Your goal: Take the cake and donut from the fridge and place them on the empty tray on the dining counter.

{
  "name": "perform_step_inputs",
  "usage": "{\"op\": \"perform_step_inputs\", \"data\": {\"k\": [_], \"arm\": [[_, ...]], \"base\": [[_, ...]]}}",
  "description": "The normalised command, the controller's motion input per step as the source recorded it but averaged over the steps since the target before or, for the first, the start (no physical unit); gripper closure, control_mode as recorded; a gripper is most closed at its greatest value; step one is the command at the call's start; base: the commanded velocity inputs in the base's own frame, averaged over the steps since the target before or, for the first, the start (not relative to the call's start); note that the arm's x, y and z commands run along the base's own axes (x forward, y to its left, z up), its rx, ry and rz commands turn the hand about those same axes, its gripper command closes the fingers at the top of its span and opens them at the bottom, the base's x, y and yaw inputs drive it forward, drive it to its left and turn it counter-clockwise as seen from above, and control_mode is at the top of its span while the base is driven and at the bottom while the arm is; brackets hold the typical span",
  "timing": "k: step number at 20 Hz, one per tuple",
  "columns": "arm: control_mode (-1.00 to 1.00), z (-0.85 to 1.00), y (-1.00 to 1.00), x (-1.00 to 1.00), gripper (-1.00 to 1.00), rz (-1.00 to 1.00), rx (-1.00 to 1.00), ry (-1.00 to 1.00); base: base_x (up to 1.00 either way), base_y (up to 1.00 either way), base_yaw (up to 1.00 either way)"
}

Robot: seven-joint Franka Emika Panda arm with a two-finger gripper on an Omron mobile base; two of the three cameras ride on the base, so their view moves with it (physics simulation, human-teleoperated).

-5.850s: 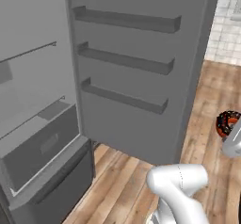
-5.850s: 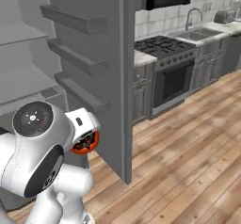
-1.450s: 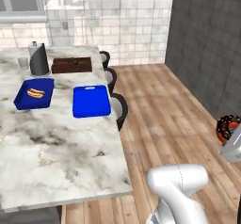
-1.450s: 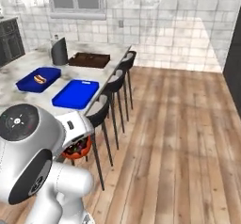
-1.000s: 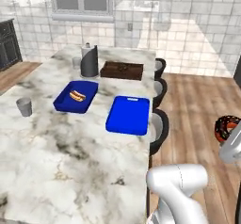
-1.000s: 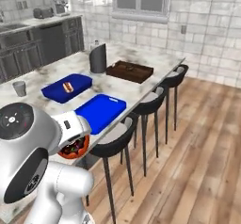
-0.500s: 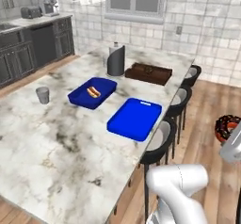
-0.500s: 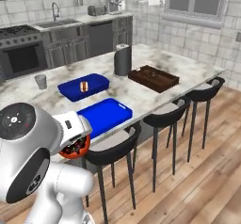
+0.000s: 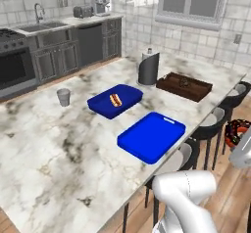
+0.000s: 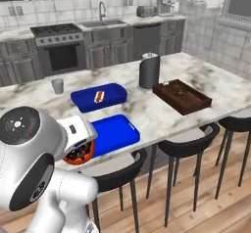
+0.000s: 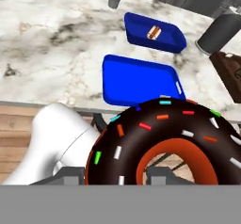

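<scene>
With the base newly swung round, the gripper (image 11: 155, 173), closed on the donut (image 11: 167, 143), faced the empty tray (image 9: 151, 136) at the dining counter's (image 9: 59, 144) near edge.

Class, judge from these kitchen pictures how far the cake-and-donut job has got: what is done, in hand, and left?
Done: nothing delivered; the flat bright-blue empty tray on the white marble dining counter holds nothing. In hand: the gripper carries the chocolate-glazed ring donut with sprinkles, off the counter's stool side. Left: set the donut on that tray, not the deeper blue tray with the hot dog, then deliver the cake.
</scene>
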Motion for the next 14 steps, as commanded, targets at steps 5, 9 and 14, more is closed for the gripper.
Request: {"op": "perform_step_inputs", "data": {"k": [5,9,14], "arm": [[1.00,0.00,0.00,0.00,1.00,0.00,0.00,0.00],[1.00,0.00,0.00,0.00,1.00,0.00,0.00,0.00],[1.00,0.00,0.00,0.00,1.00,0.00,0.00,0.00]], "base": [[0.94,-0.17,0.38],[0.91,-0.03,0.30],[0.95,0.00,0.32]]}}
